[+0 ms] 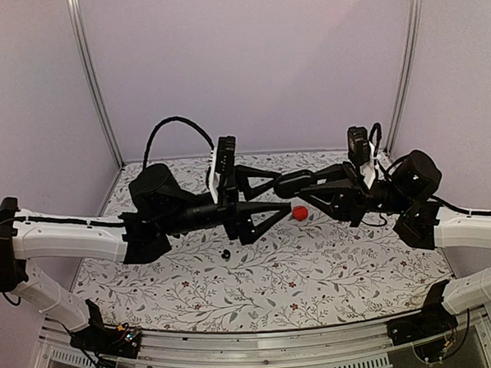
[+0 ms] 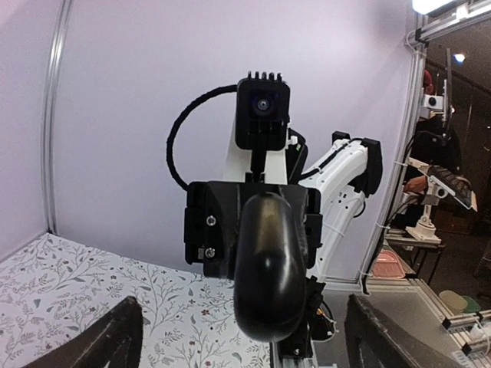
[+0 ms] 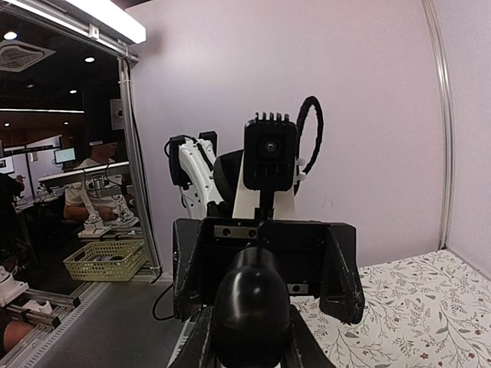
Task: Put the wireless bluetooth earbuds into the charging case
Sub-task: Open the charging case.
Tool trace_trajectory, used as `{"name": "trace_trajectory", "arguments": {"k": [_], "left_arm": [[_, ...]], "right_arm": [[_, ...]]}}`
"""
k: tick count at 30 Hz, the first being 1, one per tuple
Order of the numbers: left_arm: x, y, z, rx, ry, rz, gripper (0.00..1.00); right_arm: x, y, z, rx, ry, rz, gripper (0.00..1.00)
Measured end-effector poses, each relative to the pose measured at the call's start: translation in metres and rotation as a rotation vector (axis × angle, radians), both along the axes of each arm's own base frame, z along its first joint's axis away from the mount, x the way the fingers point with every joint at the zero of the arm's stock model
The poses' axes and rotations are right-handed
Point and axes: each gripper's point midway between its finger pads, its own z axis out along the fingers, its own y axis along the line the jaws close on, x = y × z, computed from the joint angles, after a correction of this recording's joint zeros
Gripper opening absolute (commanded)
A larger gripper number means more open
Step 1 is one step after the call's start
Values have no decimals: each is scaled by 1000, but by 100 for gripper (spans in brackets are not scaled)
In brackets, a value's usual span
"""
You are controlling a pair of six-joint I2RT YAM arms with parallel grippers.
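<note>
The glossy black oval charging case (image 1: 292,184) hangs in mid-air over the middle of the table. My right gripper (image 1: 306,187) is shut on it; in the right wrist view the case (image 3: 251,313) sits clamped between the right gripper's (image 3: 252,349) two fingers (image 3: 201,346). My left gripper (image 1: 284,193) faces it, open, one finger on each side of the case without touching. In the left wrist view the case (image 2: 268,264) fills the centre, and the left gripper's (image 2: 242,337) fingers (image 2: 107,337) stand far apart. One tiny black earbud (image 1: 225,254) lies on the floral tabletop below the left gripper.
A red ball lies on the floral tablecloth (image 1: 332,270) just under the two grippers. Pale walls and metal posts (image 1: 92,77) close in the back and sides. Both arms cross the middle of the table.
</note>
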Motion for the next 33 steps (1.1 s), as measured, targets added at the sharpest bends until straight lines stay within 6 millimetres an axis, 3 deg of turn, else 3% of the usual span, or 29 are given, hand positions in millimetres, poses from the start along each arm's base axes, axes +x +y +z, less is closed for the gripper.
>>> {"name": "trace_trajectory", "arguments": {"k": [7, 17, 26, 33], "left_arm": [[-1, 17, 2, 89, -26, 58, 100], [10, 9, 16, 203, -74, 103, 100], [17, -2, -8, 307, -53, 103, 100], [20, -2, -9, 319, -42, 121, 100]], "right_arm": [[-2, -3, -4, -37, -8, -15, 8], [1, 0, -27, -130, 3, -29, 6], [1, 2, -28, -150, -9, -28, 4], [-1, 2, -29, -155, -15, -19, 3]]}}
